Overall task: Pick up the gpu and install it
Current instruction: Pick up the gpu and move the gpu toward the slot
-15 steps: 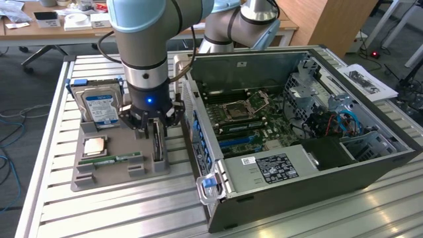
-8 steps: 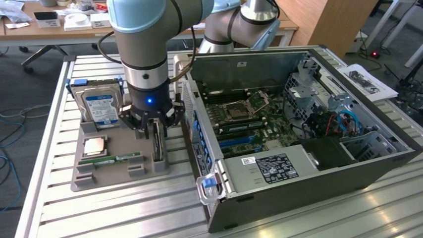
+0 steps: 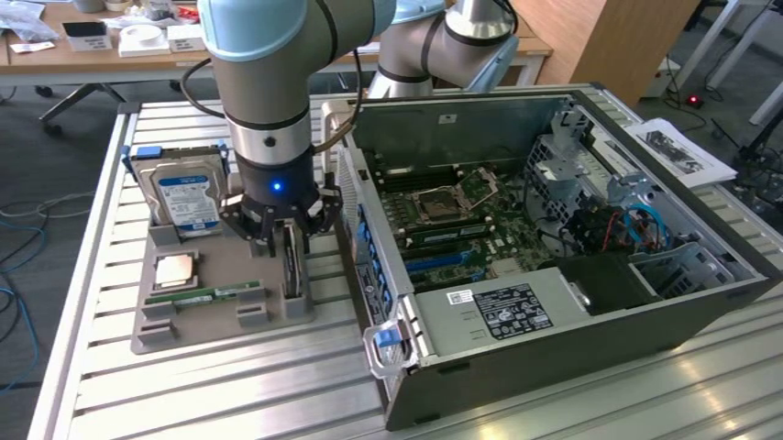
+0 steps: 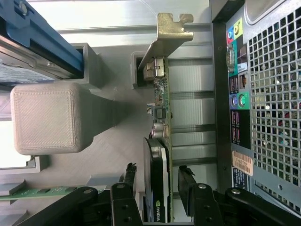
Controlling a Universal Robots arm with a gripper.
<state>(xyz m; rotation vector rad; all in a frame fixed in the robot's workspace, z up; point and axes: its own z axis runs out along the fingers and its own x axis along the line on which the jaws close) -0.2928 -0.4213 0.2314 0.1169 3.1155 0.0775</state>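
note gpu (image 4: pixel 157 141) standing on edge in slot of grey holder (image 3: pixel 159 341), just beside the open case (image 3: pixel 526 385). see gripper (image 4: pixel 157 168) straddling it, fingers (image 4: pixel 186 178) apart on either face, not clamped. judge it light, stiff, fragile; best pinched across the flat faces mid-length, away from metal bracket (image 4: pixel 171 29).

Bright, even light; pale glare on the slatted table (image 3: pixel 703 390); soft shadows
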